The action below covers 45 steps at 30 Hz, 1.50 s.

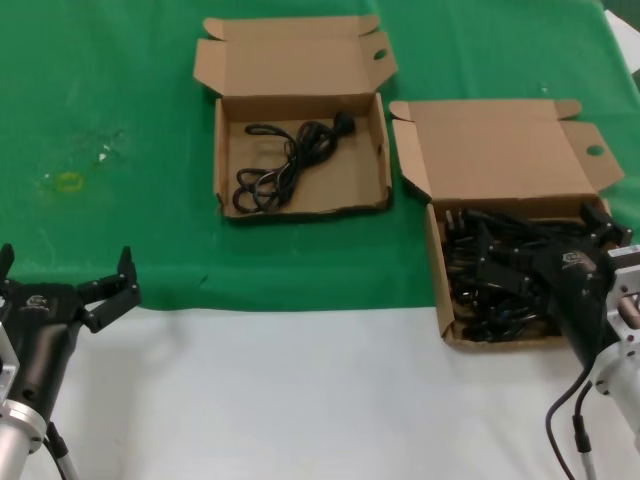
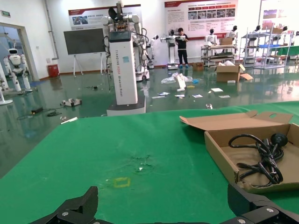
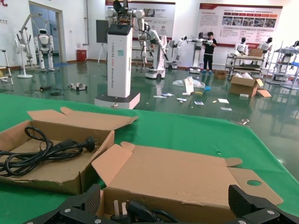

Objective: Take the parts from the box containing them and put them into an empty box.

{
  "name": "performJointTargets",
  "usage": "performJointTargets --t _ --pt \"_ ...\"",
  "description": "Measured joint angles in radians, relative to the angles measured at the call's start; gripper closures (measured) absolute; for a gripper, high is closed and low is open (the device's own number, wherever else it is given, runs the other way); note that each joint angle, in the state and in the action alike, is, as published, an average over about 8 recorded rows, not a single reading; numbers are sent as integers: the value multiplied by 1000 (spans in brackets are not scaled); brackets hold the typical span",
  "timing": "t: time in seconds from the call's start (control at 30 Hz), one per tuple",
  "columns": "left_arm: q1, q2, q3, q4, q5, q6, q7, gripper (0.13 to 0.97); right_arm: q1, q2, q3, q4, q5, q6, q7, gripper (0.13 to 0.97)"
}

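On the green cloth (image 1: 150, 100) in the head view, the full box (image 1: 500, 240) lies right of the other box (image 1: 300, 150), which holds one cord (image 1: 285, 165) running diagonally; the right gripper (image 1: 600, 235) hangs spread over the full box's cords (image 1: 490, 285), the left gripper (image 1: 65, 275) parked spread, well left. The left wrist view shows only the single cord (image 2: 261, 156) beyond the fingers (image 2: 70, 210). The right wrist view alone shows a plug (image 3: 119, 210) with its prongs upright between the fingers (image 3: 81, 205).

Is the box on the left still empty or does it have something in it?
Not empty. One coiled black power cord lies inside the left box, whose lid is open.
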Motion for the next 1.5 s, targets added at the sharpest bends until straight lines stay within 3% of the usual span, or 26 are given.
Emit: performJointTargets --t 1.5 --pt "0 0 0 0 0 0 0 132 0 0 0 0 0 0 0 129"
